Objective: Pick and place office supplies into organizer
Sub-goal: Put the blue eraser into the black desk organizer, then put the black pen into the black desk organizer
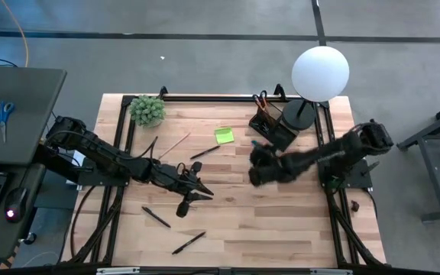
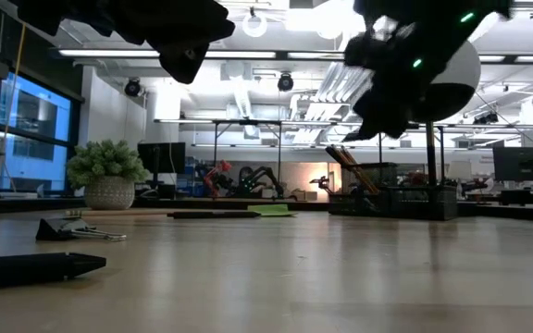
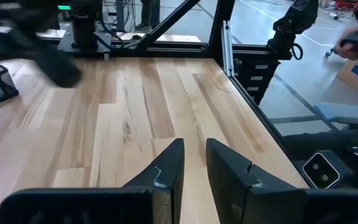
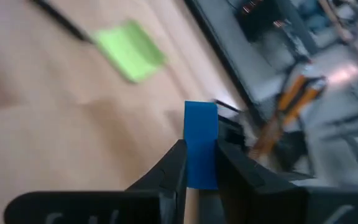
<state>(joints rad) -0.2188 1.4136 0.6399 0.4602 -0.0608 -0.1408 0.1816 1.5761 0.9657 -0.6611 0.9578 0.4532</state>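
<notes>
Pinching the small blue piece (image 4: 201, 149) upright between narrow fingers, the right gripper (image 1: 260, 166) hovers just short of the organizer (image 1: 274, 127) toward the table's far right corner.

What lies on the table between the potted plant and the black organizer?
In the high view, the lime-green sticky-note pad and a black pen lie between the potted plant and the organizer.

— Where was the right gripper (image 4: 199, 163)?
— Raised above the table's right half, arm reaching in from the right edge, fingers clamped on a small blue piece (image 4: 201, 143).
— And the left gripper (image 3: 193, 168)?
— Near the table's middle, held fairly high, fingers narrowly parted, gripping nothing.
</notes>
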